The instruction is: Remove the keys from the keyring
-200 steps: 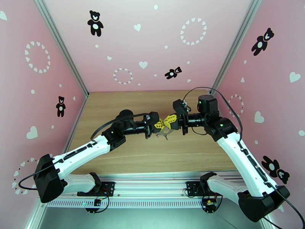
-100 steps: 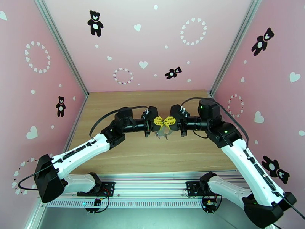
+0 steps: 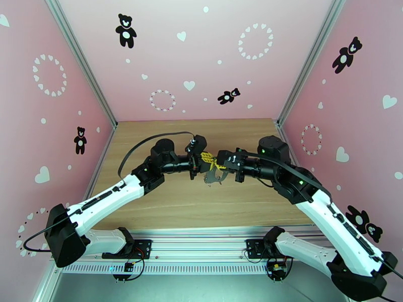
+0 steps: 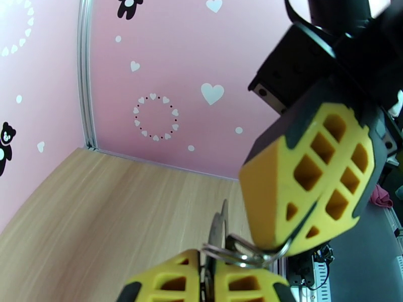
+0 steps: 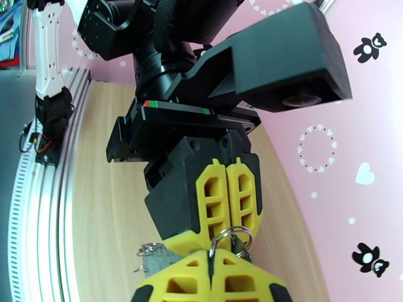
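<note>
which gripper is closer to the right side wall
Right. The right gripper pinches the keyring from the right wall side; the left gripper meets it tip to tip, farther from that wall.

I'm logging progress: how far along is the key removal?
Done: the keyring is lifted off the table. In hand: the left tool and the right tool are both shut on it in mid-air. Left: the keys hang beneath, apparently attached, so none looks removed.
</note>
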`<state>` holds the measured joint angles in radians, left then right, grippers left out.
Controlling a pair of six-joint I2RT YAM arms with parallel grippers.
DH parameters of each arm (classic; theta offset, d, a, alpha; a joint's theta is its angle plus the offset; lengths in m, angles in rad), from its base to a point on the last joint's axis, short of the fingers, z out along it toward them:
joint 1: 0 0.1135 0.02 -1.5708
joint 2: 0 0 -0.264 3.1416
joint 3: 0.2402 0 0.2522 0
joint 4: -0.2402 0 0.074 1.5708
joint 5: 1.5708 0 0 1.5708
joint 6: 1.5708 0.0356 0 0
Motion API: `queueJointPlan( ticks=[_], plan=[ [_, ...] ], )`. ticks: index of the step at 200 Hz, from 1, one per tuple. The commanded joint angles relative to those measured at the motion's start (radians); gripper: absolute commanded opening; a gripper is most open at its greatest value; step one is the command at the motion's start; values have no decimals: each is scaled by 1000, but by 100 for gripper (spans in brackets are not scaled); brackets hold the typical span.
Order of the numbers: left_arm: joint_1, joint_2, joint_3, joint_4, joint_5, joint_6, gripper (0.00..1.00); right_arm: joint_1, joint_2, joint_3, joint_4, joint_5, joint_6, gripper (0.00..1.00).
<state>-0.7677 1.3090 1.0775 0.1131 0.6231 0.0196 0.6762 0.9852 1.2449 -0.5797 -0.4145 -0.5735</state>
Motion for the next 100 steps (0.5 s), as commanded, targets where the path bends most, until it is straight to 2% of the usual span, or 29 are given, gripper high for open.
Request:
queueJointPlan(
  ticks=[1, 23, 62, 70, 100],
  plan=[
    [18, -2, 61, 48, -4, -32, 0, 39, -10, 7, -92, 145, -67, 0],
    [18, 5, 58, 47, -15, -42, 0, 41, -10, 6, -77, 162, -74, 0],
    [18, 12, 22, 79, -51, -40, 0, 39, 12, 39, -59, 103, -48, 0],
    [18, 10, 11, 90, -54, -36, 9, 39, 17, 45, -61, 90, -47, 0],
    [18, -1, -34, 116, -58, -10, 22, 32, 77, 112, -137, 43, -42, 0]
  ],
)
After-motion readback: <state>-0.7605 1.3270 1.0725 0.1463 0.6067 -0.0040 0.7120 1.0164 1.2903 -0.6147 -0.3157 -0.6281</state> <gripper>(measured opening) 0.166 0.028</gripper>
